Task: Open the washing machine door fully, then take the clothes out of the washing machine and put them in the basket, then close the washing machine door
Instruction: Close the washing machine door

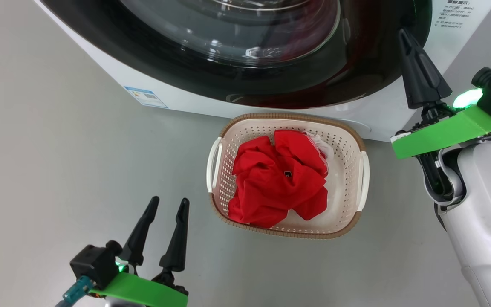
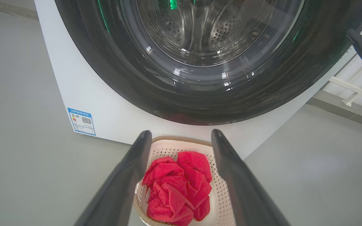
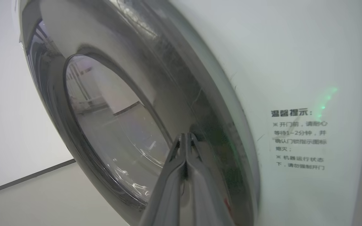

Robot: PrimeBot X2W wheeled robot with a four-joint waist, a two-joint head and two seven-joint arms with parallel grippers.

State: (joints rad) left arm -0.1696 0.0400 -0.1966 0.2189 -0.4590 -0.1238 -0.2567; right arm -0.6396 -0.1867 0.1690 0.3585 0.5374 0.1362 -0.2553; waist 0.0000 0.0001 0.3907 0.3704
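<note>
The red clothes [image 1: 279, 183] lie bunched in the cream basket [image 1: 348, 140] on the floor, just in front of the white washing machine [image 1: 113, 72]. The washing machine door [image 1: 237, 81], black-rimmed with a clear glass bowl, lies flat against the machine's front. My right gripper [image 1: 403, 34] is shut, its tip touching the door's right rim; in the right wrist view the shut fingers [image 3: 185, 138] rest against the glossy rim [image 3: 181, 91]. My left gripper [image 1: 169, 201] stands open and empty over the floor, left of the basket. From the left wrist, the clothes [image 2: 178, 185] show between its fingers.
A blue label [image 1: 145, 97] marks the machine's lower left front; printed text [image 3: 298, 138] sits right of the door. Grey floor spreads left of and in front of the basket. My pale right forearm [image 1: 484, 213] rises at the right edge.
</note>
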